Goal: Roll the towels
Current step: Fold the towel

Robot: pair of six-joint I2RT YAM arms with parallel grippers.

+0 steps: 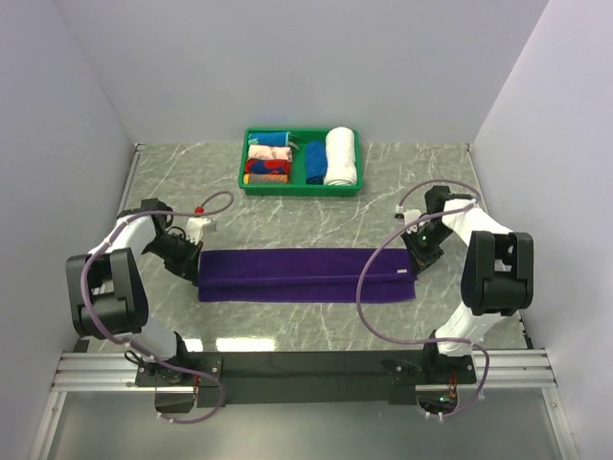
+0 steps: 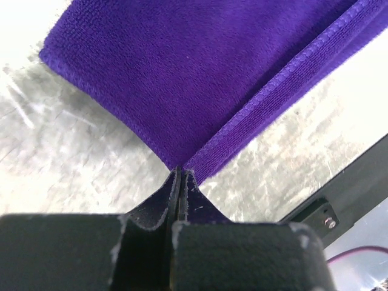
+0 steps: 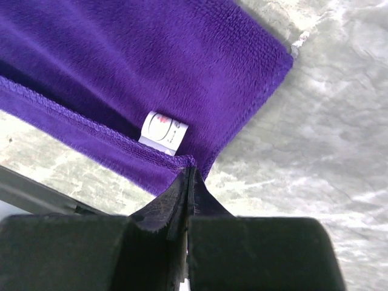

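Note:
The deep-purple towel point(image 1: 306, 274) lies folded in a long flat strip across the middle of the marble table. My left gripper point(image 1: 196, 264) is at its left end, and in the left wrist view the jaws point(image 2: 180, 171) are shut on a hemmed corner of the towel point(image 2: 200, 79). My right gripper point(image 1: 419, 257) is at the right end, and in the right wrist view it point(image 3: 190, 168) is shut on the towel's corner point(image 3: 139, 66), beside a small white label point(image 3: 163, 131). Both held corners sit low, near the tabletop.
A green tray point(image 1: 302, 190) stands at the back centre, holding a rolled blue towel point(image 1: 314, 161), a rolled white towel point(image 1: 339, 155) and colourful rolled cloths point(image 1: 268, 159). White walls enclose the table on three sides. The black mounting rail point(image 1: 306, 364) runs along the near edge.

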